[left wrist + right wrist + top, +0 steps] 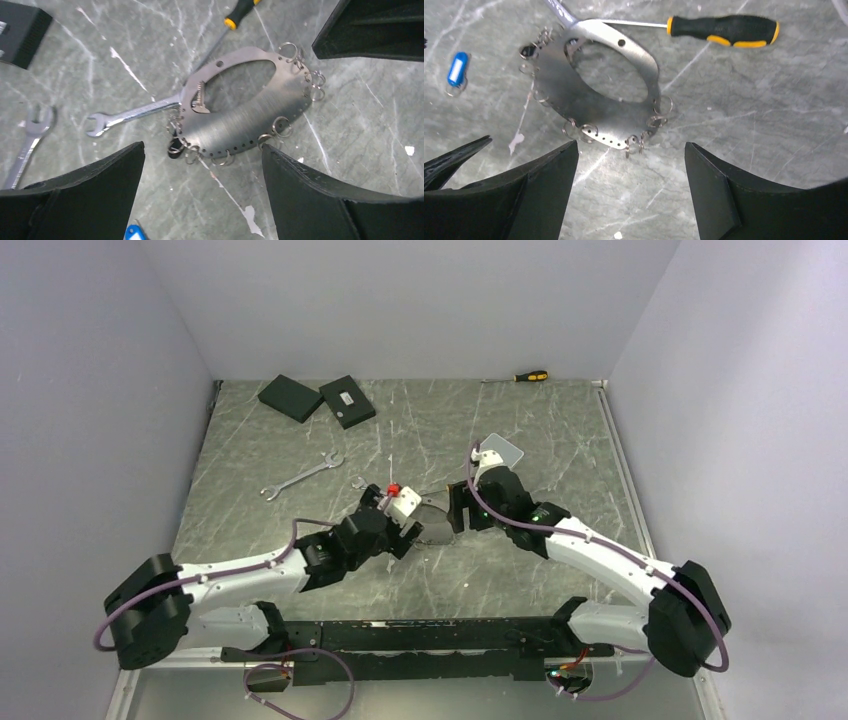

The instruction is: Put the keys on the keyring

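Observation:
The keyring [235, 122] is a flat brushed-steel plate [435, 528] with an oval hole and several small split rings along its rim. It lies flat on the marble table between both grippers. One silver wrench [130, 114] rests with an end against the plate's left edge; whether it is hooked on, I cannot tell. A second wrench [27, 145] lies apart to the left, also seen from above [300, 477]. My left gripper [203, 147] is open just short of the plate. On the opposite side, my right gripper [630, 145] is open over the plate [559, 85], holding nothing.
A yellow-and-black screwdriver [724, 30] lies beyond the plate. A blue key tag [458, 69] sits on the table nearby. Two black boxes [290, 397] [347, 401] are at the back left, and a white card [500, 450] lies behind the right wrist.

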You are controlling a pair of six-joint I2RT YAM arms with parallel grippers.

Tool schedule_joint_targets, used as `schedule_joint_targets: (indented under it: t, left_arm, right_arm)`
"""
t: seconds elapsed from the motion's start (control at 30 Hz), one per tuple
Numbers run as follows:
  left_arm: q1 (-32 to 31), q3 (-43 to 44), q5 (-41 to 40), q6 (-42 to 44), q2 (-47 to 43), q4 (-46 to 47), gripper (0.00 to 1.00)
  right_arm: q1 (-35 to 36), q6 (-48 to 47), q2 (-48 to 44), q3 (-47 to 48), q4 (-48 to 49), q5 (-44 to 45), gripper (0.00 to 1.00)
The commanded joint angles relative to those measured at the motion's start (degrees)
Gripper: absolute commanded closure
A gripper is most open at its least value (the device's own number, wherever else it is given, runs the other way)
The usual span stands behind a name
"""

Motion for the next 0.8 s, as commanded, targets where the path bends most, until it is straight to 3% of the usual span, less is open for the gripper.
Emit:
schedule_joint_targets:
  t: [0.0, 0.17, 0.47, 0.77]
  left_arm:
    - [0.9, 1.2, -3.7, 4.0, -3.8, -4.0, 0.08]
    - [0.9, 0.5, 1.5, 1.6, -4.3, -3.0, 0.11]
    - [0.9, 1.9, 7.3, -3.0, -1.4, -0.7, 0.18]
    - [0.9, 2.9, 7.5, -2.8, 0.4, -0.7, 0.18]
  right_arm:
    - [-0.1, 1.8, 2.0, 0.0, 2.2, 2.6, 0.22]
    - [-0.1, 2.8, 11.4, 1.6, 1.7, -3.4, 0.44]
    - [-0.5, 2.4, 14.8, 0.6, 4.9, -4.2, 0.63]
    - [-0.6, 1.7, 14.2, -1.3, 5.6, -4.0, 0.67]
